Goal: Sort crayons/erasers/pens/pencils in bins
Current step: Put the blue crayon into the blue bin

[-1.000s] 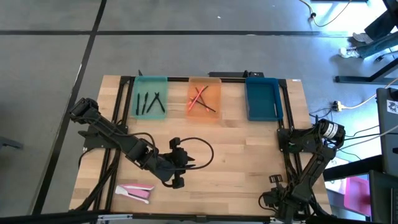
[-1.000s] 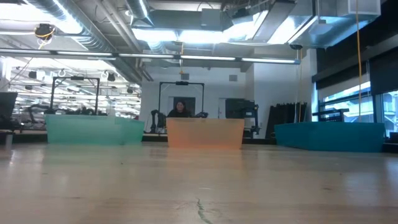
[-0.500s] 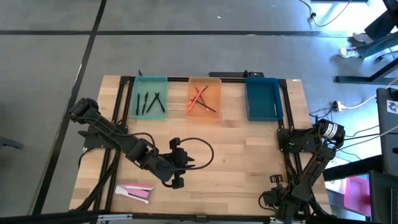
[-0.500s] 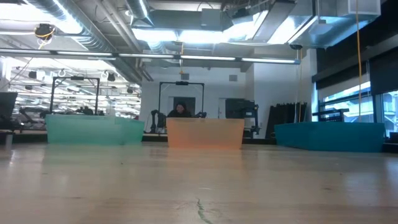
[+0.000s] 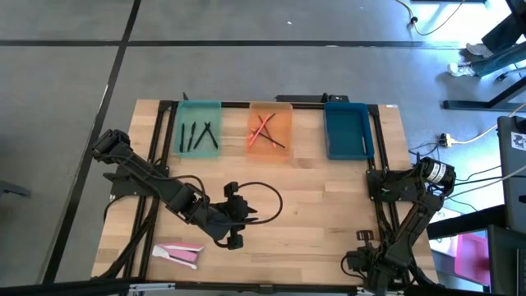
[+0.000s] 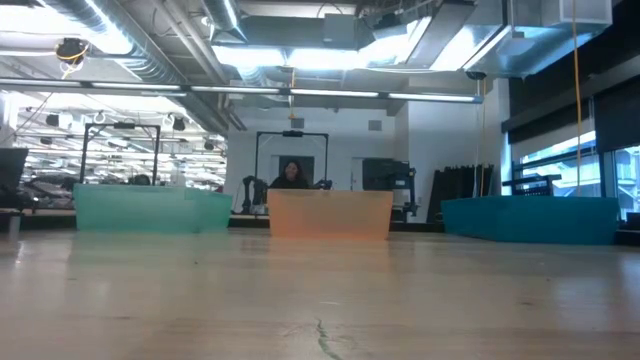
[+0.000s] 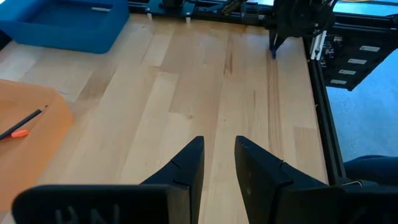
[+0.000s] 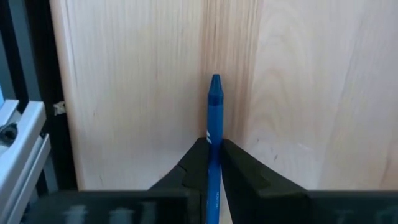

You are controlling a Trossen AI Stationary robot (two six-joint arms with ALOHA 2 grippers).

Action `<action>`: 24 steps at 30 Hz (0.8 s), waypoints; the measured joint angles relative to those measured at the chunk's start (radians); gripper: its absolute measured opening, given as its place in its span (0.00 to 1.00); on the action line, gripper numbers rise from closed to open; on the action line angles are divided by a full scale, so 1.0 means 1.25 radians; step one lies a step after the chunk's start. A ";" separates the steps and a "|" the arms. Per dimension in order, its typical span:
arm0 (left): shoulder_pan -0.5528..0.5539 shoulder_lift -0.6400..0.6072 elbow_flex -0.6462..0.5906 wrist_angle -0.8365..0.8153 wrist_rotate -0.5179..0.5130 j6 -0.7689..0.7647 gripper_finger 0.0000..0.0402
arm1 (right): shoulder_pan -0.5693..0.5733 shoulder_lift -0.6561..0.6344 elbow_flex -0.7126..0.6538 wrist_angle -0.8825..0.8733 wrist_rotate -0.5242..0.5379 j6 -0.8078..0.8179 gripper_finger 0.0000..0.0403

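Nothing has moved since the earlier frames. Right gripper (image 8: 212, 163) is clamped on a blue crayon (image 8: 214, 118) at the tabletop's (image 5: 329, 205) right edge — likely bound for the blue bin (image 5: 347, 131). Left gripper (image 7: 217, 163) is parted, empty, mid-tabletop; a pink-and-white object (image 5: 179, 254) lies near it.

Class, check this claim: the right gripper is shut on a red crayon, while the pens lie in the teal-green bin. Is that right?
Not quite. The right wrist view shows the right gripper shut on a blue crayon, not a red one. The rest holds: in the high view the pens lie in the teal-green bin.
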 joint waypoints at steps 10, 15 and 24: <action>0.001 0.000 0.000 -0.002 0.000 0.000 0.21 | -0.017 -0.013 0.003 -0.003 0.063 -0.003 0.11; 0.001 0.000 0.000 -0.003 0.000 0.000 0.21 | -0.046 -0.038 0.005 -0.018 0.172 -0.005 0.11; 0.001 0.000 0.000 -0.003 0.000 0.001 0.21 | -0.127 -0.041 0.005 -0.020 0.187 -0.107 0.11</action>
